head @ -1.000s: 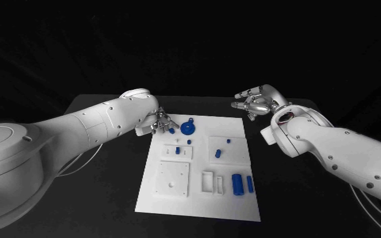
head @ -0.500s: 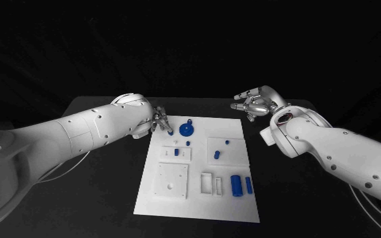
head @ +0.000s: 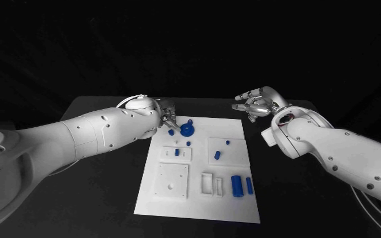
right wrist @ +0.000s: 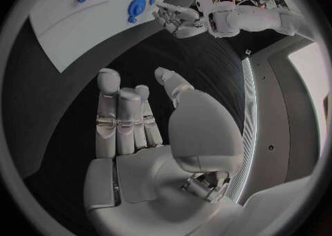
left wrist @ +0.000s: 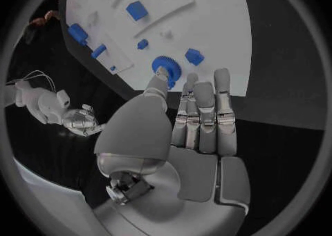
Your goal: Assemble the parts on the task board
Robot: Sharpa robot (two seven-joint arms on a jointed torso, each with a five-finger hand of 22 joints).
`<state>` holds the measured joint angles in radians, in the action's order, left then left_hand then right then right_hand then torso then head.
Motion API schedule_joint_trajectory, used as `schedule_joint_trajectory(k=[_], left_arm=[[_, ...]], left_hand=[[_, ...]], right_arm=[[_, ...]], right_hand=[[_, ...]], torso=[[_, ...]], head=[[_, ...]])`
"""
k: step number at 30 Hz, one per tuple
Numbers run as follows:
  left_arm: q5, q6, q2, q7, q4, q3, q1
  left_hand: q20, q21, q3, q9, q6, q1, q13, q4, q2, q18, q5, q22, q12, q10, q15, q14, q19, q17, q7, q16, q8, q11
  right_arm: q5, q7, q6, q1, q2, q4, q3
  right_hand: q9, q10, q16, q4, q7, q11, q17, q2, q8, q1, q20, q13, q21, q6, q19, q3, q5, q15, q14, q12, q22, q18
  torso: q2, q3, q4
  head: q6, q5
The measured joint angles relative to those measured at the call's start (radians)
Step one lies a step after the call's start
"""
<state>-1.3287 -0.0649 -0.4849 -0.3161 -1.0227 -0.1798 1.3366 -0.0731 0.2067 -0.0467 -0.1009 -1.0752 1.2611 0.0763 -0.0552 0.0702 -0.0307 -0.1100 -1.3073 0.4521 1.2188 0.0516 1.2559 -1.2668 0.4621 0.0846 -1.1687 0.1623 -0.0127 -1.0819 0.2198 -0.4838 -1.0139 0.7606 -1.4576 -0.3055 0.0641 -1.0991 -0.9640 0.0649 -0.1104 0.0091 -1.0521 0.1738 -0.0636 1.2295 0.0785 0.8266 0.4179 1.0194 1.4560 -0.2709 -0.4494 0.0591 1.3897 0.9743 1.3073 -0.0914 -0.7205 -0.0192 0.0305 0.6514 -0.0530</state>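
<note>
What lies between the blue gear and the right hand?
In the head view, only bare white task board and black table lie between the blue gear and the right hand.

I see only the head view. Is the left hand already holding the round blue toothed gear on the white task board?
Observer: Not yet. The left wrist view shows the left hand empty, its thumb tip at the round blue toothed gear, the other fingers straight.
Operator: Is the right hand empty?
Observer: Yes. The right wrist view shows the right hand with a bare palm above the black table, off the white task board.
</note>
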Motion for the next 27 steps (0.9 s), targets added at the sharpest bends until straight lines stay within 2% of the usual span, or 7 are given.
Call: schedule_joint_trajectory(k=[2,4,9,12,22,27], left_arm=[[-0.018,0.008,0.005,-0.003,0.001,-0.005,0.0],[-0.037,0.019,0.008,-0.009,0.004,-0.011,0.0],[-0.071,0.046,0.011,-0.032,0.013,-0.022,-0.001],[-0.085,0.055,0.013,-0.043,0.018,-0.025,-0.002],[-0.114,0.061,0.024,-0.063,0.039,-0.029,-0.01],[-0.12,0.059,0.03,-0.065,0.051,-0.029,-0.015]], left_hand=[[0.0,0.0,0.004,-0.001,-0.019,-0.005,0.001,-0.009,0.002,0.0,0.011,0.0,0.0,0.003,0.0,0.0,0.0,0.001,-0.005,0.0,0.0,-0.003],[0.0,0.0,0.005,-0.017,-0.045,-0.007,0.004,-0.011,0.0,0.0,0.014,-0.001,0.0,0.013,0.001,0.001,0.0,0.002,-0.014,0.0,0.011,0.003],[-0.004,-0.004,0.012,-0.071,-0.049,-0.011,0.004,-0.017,0.004,0.0,0.022,-0.001,0.007,0.016,0.004,0.004,-0.004,0.004,-0.018,0.0,0.015,0.006],[-0.004,-0.004,0.017,-0.082,-0.049,-0.016,0.004,-0.022,0.008,0.0,0.022,-0.001,0.007,0.016,0.004,0.004,-0.004,0.004,-0.018,0.0,0.015,0.006],[0.0,-0.004,0.014,-0.088,-0.045,-0.015,0.004,-0.025,0.008,0.0,0.026,-0.001,0.007,0.016,0.004,0.004,-0.007,0.005,-0.013,0.0,0.008,0.006],[0.0,-0.004,0.017,-0.091,-0.045,-0.003,0.004,-0.022,-0.005,0.0,0.026,-0.001,0.007,0.016,0.004,0.004,-0.007,0.005,-0.013,0.004,0.008,0.006]], right_arm=[[0.0,0.0,0.0,0.0,0.0,0.0,0.0],[0.0,0.0,0.001,0.0,0.0,0.0,0.0],[0.001,0.0,0.002,0.0,0.001,0.0,0.0],[0.001,0.0,0.002,0.0,0.002,-0.001,0.0],[0.001,0.0,0.002,0.0,0.002,-0.002,0.0],[0.001,0.0,0.002,0.0,0.002,-0.003,0.0]], right_hand=[[0.0,0.0,0.0,0.0,0.0,0.0,0.0,0.0,0.0,0.0,0.0,0.0,0.0,0.0,0.0,0.0,0.0,0.0,0.0,0.0,0.0,0.0],[0.0,0.0,0.0,0.0,0.0,0.0,0.0,0.0,0.0,0.0,0.0,0.0,0.0,0.0,0.0,0.0,0.0,0.0,0.0,0.0,0.0,0.0],[0.0,0.0,0.0,0.0,0.0,0.0,0.0,0.0,0.0,0.0,0.0,0.0,0.0,0.0,0.0,0.0,0.0,0.0,0.0,0.0,0.0,0.0],[0.0,0.0,0.0,0.0,0.0,0.0,0.0,0.0,0.0,0.0,0.0,0.0,0.0,0.0,0.0,0.0,0.0,0.0,0.0,0.0,0.0,0.0],[0.0,0.0,0.0,0.0,0.0,0.0,0.0,0.0,0.0,0.0,0.0,0.0,0.0,0.0,0.0,0.0,0.0,0.0,0.0,0.0,0.0,0.0],[0.0,0.0,0.0,0.0,0.0,0.0,0.0,0.0,0.0,0.0,0.0,0.0,0.0,0.0,0.0,0.0,0.0,0.0,0.0,0.0,0.0,0.0]], torso=[[0.0,0.0003,0.0004],[-0.001,0.0007,0.0012],[-0.002,0.0015,0.0017],[-0.002,0.0015,0.0015],[-0.002,0.0,0.0005],[-0.002,-0.0006,0.0008]], head=[[0.0,0.0],[0.0,-0.001],[0.001,0.001],[0.002,0.003],[0.005,0.005],[0.007,0.006]])
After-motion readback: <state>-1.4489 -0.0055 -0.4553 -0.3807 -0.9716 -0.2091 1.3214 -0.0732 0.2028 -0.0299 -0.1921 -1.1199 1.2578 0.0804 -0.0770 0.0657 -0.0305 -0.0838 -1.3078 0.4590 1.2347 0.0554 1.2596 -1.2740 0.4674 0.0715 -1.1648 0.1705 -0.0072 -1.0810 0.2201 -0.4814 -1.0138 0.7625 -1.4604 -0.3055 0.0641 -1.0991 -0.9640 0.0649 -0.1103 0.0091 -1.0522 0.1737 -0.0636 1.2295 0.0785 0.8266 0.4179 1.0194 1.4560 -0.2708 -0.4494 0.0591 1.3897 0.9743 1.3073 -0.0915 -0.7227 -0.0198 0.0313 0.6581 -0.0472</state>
